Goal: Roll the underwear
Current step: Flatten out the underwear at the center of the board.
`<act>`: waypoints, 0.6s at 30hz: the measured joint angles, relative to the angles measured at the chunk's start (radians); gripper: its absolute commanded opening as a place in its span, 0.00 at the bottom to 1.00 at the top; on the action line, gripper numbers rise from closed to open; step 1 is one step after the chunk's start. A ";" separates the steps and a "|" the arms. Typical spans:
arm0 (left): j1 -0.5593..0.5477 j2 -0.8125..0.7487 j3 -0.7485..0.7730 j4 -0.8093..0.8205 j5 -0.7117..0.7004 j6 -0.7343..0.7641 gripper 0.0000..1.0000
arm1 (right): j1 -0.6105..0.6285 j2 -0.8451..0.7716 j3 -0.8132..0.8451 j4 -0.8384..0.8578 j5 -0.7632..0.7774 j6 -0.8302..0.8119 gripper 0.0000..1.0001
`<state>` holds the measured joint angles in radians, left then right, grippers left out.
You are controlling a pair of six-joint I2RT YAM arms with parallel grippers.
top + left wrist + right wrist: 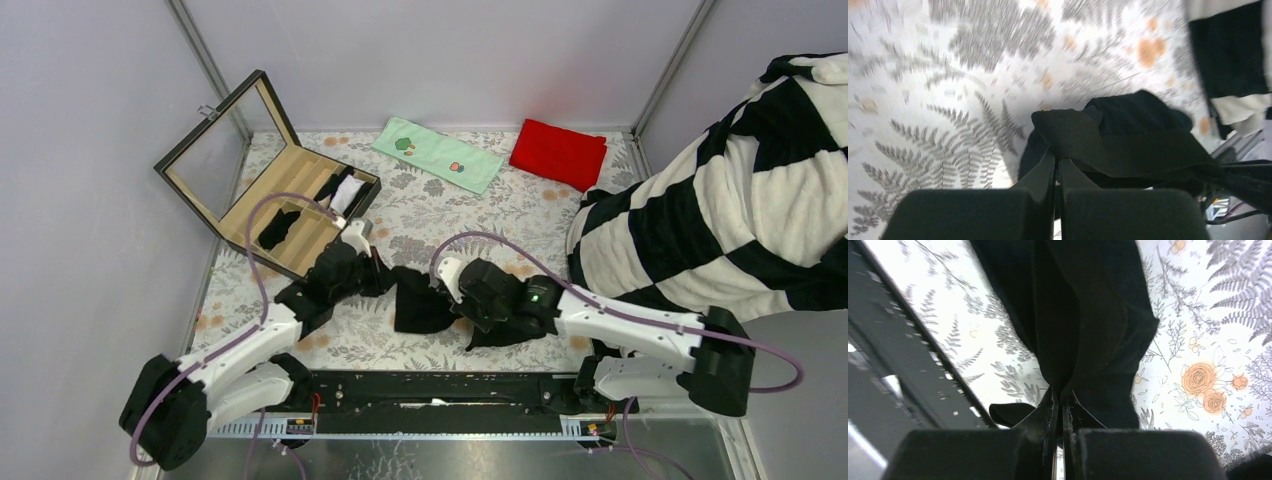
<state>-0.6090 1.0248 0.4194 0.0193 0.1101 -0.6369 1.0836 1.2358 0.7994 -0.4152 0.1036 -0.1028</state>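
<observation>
Floral tabletop (pixel 430 215): L gripper (pixel 1056 161) & R gripper (pixel 1060 396) both pinch underwear (pixel 418 305); open box (pixel 285 175) holds black rolls (pixel 275 228).

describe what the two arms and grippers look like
The left arm and right arm have white links with black joints, each trailed by a looping purple cable. The left gripper and right gripper have black tapering fingers. A green light glows on the right arm.

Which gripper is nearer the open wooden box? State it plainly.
Left. The left gripper sits just off the near corner of the wooden box, clamped on the underwear. The right gripper grips its middle, farther right.
</observation>
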 measured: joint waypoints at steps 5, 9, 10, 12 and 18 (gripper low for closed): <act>0.000 -0.160 0.130 -0.095 -0.027 0.058 0.00 | 0.000 -0.114 0.125 -0.157 -0.060 0.070 0.00; 0.000 -0.246 0.222 -0.219 -0.033 0.080 0.00 | 0.000 -0.144 0.256 -0.292 -0.128 0.145 0.00; 0.000 -0.265 0.247 -0.265 -0.034 0.083 0.00 | 0.000 -0.148 0.283 -0.320 -0.156 0.169 0.00; 0.000 -0.307 0.294 -0.353 -0.034 0.087 0.00 | 0.000 -0.156 0.312 -0.352 -0.218 0.217 0.00; -0.008 -0.439 0.389 -0.584 0.014 0.071 0.00 | -0.001 -0.182 0.307 -0.365 -0.460 0.357 0.05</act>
<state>-0.6174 0.5854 0.8082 -0.5644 0.1242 -0.5659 1.0828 1.0538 1.1061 -0.7803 -0.3565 0.2543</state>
